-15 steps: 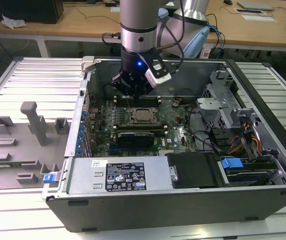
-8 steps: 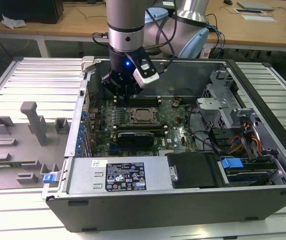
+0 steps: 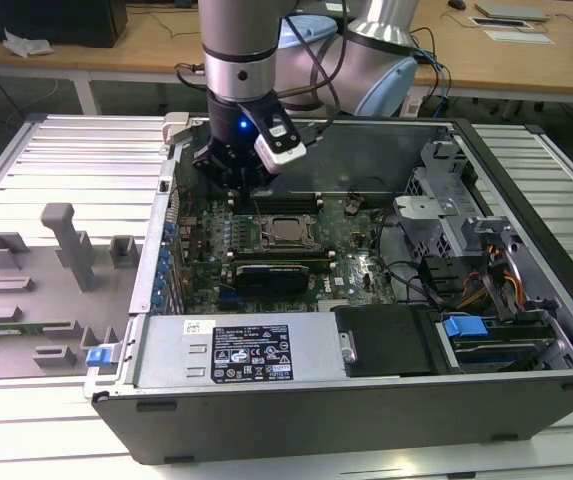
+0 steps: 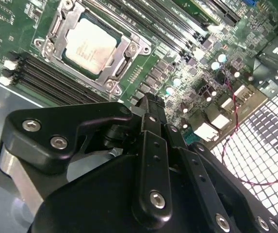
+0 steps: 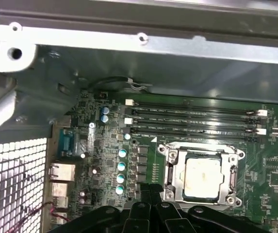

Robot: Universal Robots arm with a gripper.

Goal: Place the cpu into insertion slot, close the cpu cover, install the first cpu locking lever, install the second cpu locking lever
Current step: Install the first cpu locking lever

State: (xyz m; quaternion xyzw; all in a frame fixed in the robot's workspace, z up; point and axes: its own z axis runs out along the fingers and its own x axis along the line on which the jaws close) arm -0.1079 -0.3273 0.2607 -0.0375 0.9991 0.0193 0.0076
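Observation:
The cpu (image 5: 203, 178) is a pale square chip lying flat in the insertion slot (image 3: 288, 231) on the green motherboard (image 5: 105, 145). The silvery cpu cover (image 5: 175, 164) lies down around it, and the chip shows through its square opening. In the second wrist view, the cpu (image 4: 89, 44) and cover frame (image 4: 125, 52) sit just beyond the fingertips. My black gripper (image 3: 228, 180) hangs above the board, off the socket's corner toward the exterior view's left and back. The gripper (image 4: 148, 100) is shut with nothing held, and its tips (image 5: 152, 188) meet close to the socket's edge.
Black memory slots (image 5: 192, 119) run along one side of the socket. The open case's metal wall (image 5: 143, 58) is close behind. A black card (image 3: 271, 270) lies in front of the socket, with a drive cage (image 3: 436, 215) and cables at the exterior view's right. Grey fixtures (image 3: 71, 245) stand outside the case.

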